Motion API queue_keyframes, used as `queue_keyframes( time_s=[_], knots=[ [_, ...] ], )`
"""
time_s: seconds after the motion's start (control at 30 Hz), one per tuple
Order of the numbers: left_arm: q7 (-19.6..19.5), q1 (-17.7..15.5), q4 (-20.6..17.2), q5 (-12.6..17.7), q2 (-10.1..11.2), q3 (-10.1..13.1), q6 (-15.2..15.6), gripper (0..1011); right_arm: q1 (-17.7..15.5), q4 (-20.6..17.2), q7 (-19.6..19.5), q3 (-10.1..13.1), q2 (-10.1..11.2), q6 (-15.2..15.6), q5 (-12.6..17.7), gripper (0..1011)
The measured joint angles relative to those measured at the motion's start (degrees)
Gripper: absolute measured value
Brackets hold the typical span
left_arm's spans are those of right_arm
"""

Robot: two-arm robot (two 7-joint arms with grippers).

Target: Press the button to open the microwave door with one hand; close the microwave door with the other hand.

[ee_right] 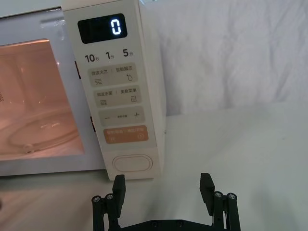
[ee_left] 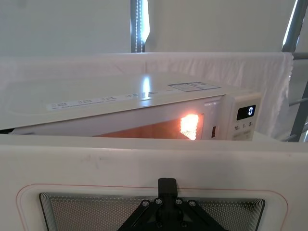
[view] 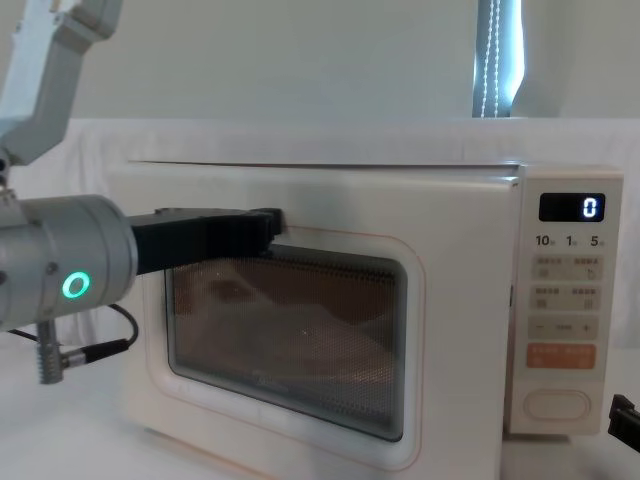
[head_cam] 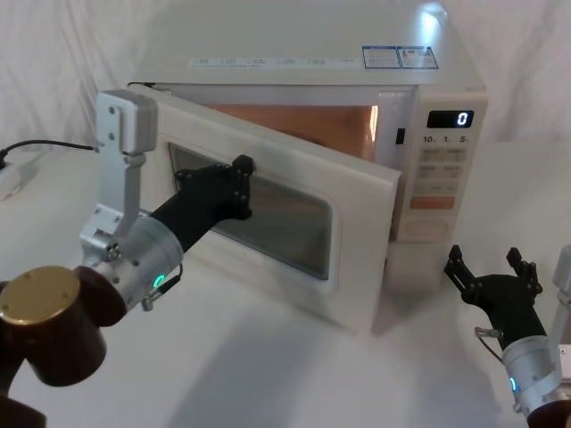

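Note:
The cream microwave [head_cam: 312,45] stands on the white table with its display [head_cam: 451,119] showing 0. The microwave door [head_cam: 357,294] hangs partly open, hinged at the left, and the lit orange cavity [ee_left: 159,130] shows behind it. My left gripper [head_cam: 243,183] is shut, its tip touching the upper left of the door's dark window [view: 290,330]; in the left wrist view the left gripper [ee_left: 167,185] rests against the door [ee_left: 144,163]. My right gripper [head_cam: 486,259] is open and low on the table, in front of the control panel. The button [ee_right: 132,163] lies just beyond the right gripper [ee_right: 162,185], apart from it.
A black cable [head_cam: 45,145] and a white block [head_cam: 13,178] lie at the table's far left. An orange key [ee_right: 125,136] sits directly above the button. White cloth covers the table and backdrop. Open table lies in front of the door's free edge.

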Motion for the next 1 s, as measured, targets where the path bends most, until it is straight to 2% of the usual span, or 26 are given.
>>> queue_keyframes(
  time_s=[0.43, 0.73, 1.0],
  knots=[
    [1.61, -2.84, 2.8, 3.99, -3.33, 1.0, 0.0, 0, 0.0, 0.0, 0.0, 0.0, 0.0, 0.0, 0.0, 1002],
    [1.74, -5.99, 6.93, 6.31, -6.13, 1.2, 0.56, 0, 0.0, 0.0, 0.0, 0.0, 0.0, 0.0, 0.0, 1002],
    [1.77, -7.41, 9.27, 7.75, -7.86, 0.88, 0.61, 0, 0.0, 0.0, 0.0, 0.0, 0.0, 0.0, 0.0, 1002]
  ],
)
